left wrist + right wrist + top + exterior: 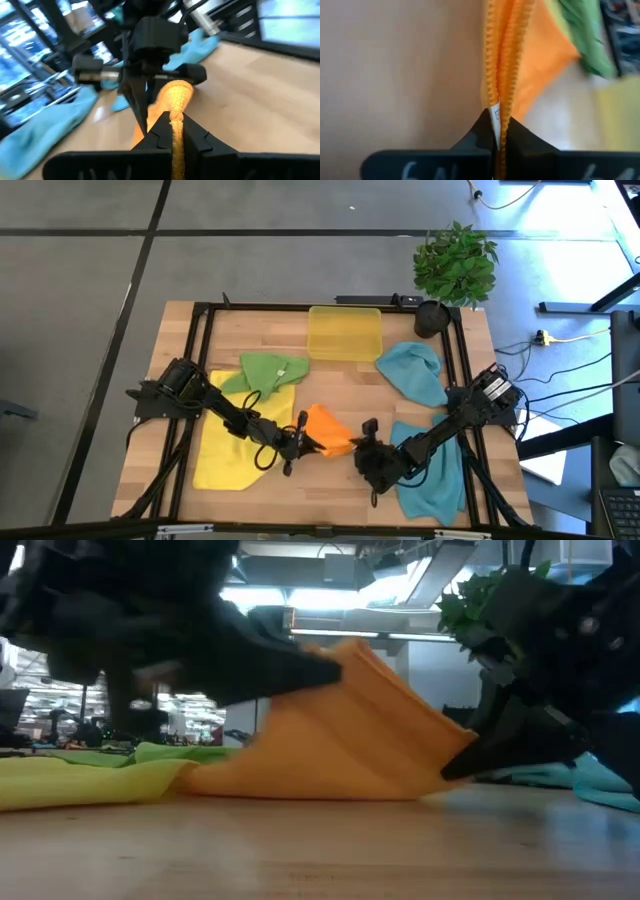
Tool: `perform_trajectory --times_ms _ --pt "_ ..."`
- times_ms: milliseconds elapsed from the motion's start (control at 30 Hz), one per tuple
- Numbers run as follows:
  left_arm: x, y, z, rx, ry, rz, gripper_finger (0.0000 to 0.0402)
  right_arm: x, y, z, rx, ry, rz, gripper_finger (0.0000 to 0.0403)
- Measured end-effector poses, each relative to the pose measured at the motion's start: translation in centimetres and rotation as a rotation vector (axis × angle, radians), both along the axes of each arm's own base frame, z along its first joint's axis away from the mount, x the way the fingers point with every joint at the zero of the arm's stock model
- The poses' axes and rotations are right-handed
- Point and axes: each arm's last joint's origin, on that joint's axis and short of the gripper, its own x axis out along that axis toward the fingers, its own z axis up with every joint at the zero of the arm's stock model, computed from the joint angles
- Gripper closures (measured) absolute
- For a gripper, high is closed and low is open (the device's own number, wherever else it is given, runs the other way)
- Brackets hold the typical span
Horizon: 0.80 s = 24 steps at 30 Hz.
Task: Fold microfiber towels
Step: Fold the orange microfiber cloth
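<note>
An orange towel [327, 430] stands bunched up on the table's near middle, between my two grippers. My left gripper [298, 442] is shut on its left end, my right gripper [362, 450] on its right end. A yellow towel [228, 448] lies spread at the near left, partly under the left arm. A green towel [266, 370] lies crumpled behind it. One teal towel [414, 372] lies at the far right. Another teal towel [432, 472] lies under the right arm. My left gripper pinches a raised fold of the orange towel [176, 116] between its two fingers, coming nearly level from the table's left. That end is held up [345, 652]; the towel's lower edge [300, 790] rests on the table. My right gripper pinches two hemmed edges of the orange towel together, at the white label [495, 112], between its two fingers. The fingers slant down from the table's right. This end [455, 745] sits lower than the other, just above the tabletop.
A translucent yellow tray [345, 332] lies at the far middle, with a potted plant [455, 265] at the far right corner. Bare wood shows along the near edge in front of the orange towel [330, 850].
</note>
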Motion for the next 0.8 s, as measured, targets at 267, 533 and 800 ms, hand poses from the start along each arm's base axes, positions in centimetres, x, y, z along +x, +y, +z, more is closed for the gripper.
perform_trajectory --times_ms 267,533,800 --pt "2.9 2.6 1.6 0.055 -0.068 -0.014 0.0401 -1.7 -1.5 2.8 -0.006 0.026 -0.108 0.0399" --pt "5.2 0.9 2.0 0.142 0.119 -0.127 0.0401 -2.8 0.4 3.7 0.130 0.010 -0.122 0.0401" --pt "1.9 -3.0 0.1 0.144 0.205 -0.101 0.0401 -1.2 5.2 4.4 0.232 0.017 -0.046 0.0401"
